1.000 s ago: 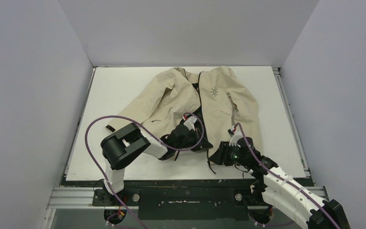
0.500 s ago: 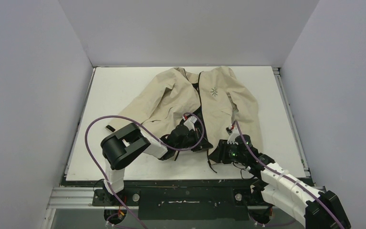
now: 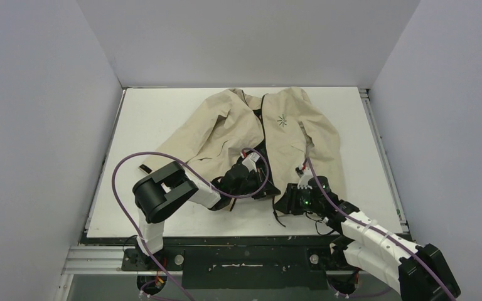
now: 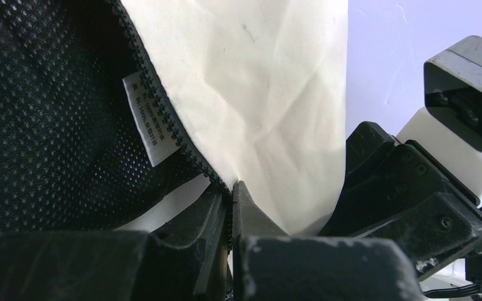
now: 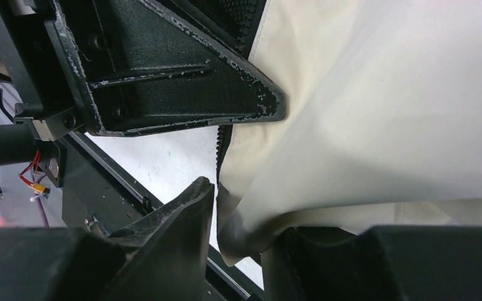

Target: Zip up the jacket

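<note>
— Enclosure entry, what do I log?
— On my feed: left wall [image 3: 37, 125], back wall [image 3: 245, 37] and right wall [image 3: 445, 125], all plain pale lilac-grey, boxing in a white table [image 3: 150, 119].
— Near edge?
— I see a black base strip [image 3: 226, 246] along the table's front, with an aluminium rail [image 3: 94, 258] just below it. Light is soft and even.

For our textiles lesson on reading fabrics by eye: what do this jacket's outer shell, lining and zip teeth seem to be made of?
Jacket shell: matte beige woven cloth, perhaps cotton, creasing softly. Lining: black mesh, likely synthetic, with regular tiny holes. Zip teeth: dark, dull and chunky, probably moulded plastic.
</note>
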`<action>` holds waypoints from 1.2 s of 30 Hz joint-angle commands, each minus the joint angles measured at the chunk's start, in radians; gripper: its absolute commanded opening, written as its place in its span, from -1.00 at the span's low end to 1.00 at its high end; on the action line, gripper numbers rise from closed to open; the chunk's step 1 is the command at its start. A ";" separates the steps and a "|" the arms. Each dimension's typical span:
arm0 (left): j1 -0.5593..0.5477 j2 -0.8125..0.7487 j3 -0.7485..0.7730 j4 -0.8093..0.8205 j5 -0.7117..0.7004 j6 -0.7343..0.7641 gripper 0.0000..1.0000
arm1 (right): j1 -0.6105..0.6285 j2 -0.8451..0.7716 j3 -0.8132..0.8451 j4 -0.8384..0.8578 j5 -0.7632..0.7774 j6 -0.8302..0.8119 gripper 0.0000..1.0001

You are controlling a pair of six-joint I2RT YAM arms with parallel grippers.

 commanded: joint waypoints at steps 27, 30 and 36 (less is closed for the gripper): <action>-0.003 -0.021 0.016 0.074 0.012 -0.007 -1.00 | 0.008 0.062 0.021 0.070 -0.056 -0.055 -0.35; -0.003 -0.020 0.017 0.074 0.013 -0.007 -1.00 | 0.008 0.070 0.024 0.071 -0.060 -0.058 -0.37; -0.004 -0.019 0.021 0.074 0.015 -0.007 -1.00 | 0.008 0.059 0.027 0.066 -0.054 -0.058 -0.62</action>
